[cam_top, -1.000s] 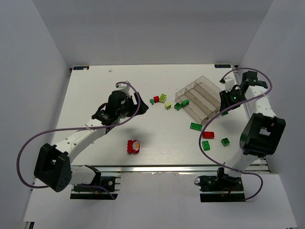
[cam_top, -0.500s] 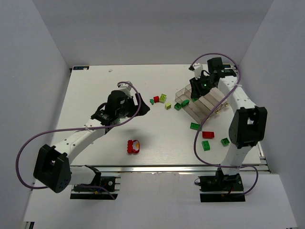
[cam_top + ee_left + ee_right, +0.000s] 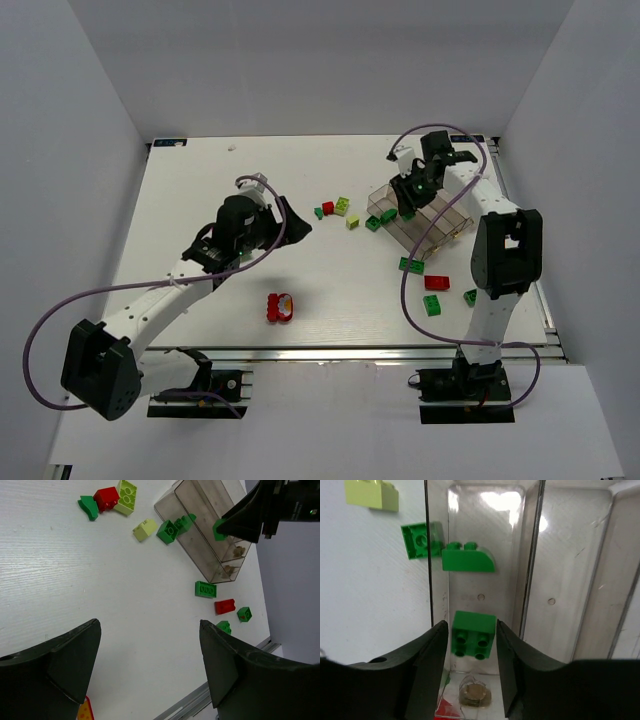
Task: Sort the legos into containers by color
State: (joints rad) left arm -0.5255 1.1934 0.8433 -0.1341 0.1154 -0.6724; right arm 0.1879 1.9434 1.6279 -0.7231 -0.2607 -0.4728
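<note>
- Your right gripper (image 3: 470, 642) grips a green brick (image 3: 473, 625) over the tray (image 3: 570, 580); one green slope (image 3: 468, 560) lies just ahead, inside.
- Your left gripper (image 3: 150, 650) gapes empty (most bricks (image 3: 437, 282) lie loose, unsorted).

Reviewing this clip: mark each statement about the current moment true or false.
1. The right gripper holds a green brick over the tray. True.
2. The left gripper is clamped on a red brick. False: its jaws stand open over the table with nothing between them.
3. A curved green brick lies in the compartment under the right gripper. True.
4. Every red brick is inside the tray. False: a red brick lies on the table near the tray, and another red one sits in the small cluster to the tray's left.
</note>
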